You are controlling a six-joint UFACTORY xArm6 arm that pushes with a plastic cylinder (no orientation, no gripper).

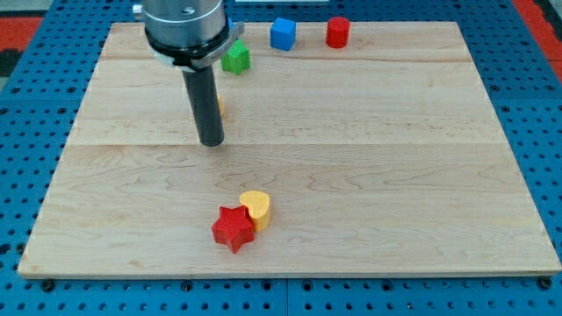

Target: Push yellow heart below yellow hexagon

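Wooden board (369, 175) fills most of the view, sitting on a blue pegboard surface (35, 79). The arm's dark rod comes down from the view's top-left, with the tip (211, 142) resting on the board left of centre, upper half. No claw on this rig, just the rod, so there is nothing to open, close or hold.

Blocks, biggest cluster first: the red star (232, 229) and yellow heart (256, 209) sit touching near the view's bottom, heart on the star's upper right. Along the top edge are a green block (235, 59) (shape unclear, partly behind the arm housing), a blue cube (283, 33) and a red cylinder (338, 32). A yellow sliver (221, 107) peeks out just right of the rod; this is likely the yellow hexagon, mostly hidden, so its shape can't be confirmed.

Key relation: the heart lies well apart from the tip, toward the view's bottom and slightly right. The hexagon is just beside the rod, above the tip. So the heart is already on the lower side of the hexagon but far off and a bit right. Judgement: the tip would need to get round to the heart's lower-right side and push it up and slightly left. The star touching the heart may get dragged along or deflect the push.
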